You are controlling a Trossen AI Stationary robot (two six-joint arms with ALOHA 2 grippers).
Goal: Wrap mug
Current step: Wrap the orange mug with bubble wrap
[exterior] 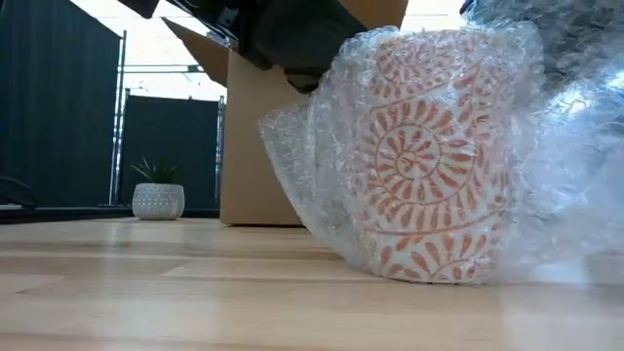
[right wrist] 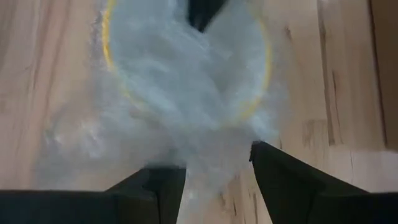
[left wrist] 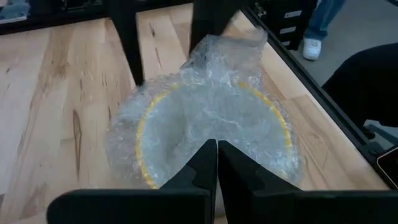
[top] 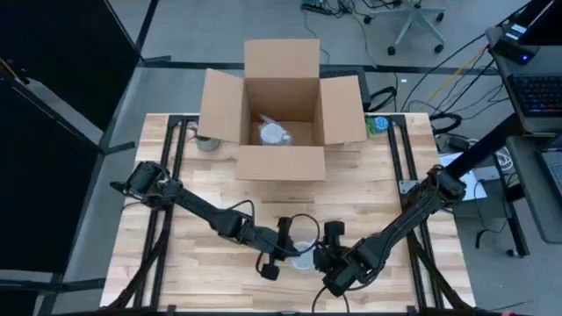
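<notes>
Bubble-wrapped mug (exterior: 434, 156) upright on table (exterior: 195, 292), left jaws apparently pinching wrap

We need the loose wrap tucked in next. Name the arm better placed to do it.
Probably the right. The right gripper is open with loose bubble wrap between its fingers beside the mug. The left gripper is shut, its tips at the wrap over the mug's mouth, so it would have to reopen first.

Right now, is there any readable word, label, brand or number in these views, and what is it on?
None can be read.
Cardboard box: no print shows.
Mug in bubble wrap: orange pattern only, no lettering.
Green item beside the box: too small to read.
</notes>
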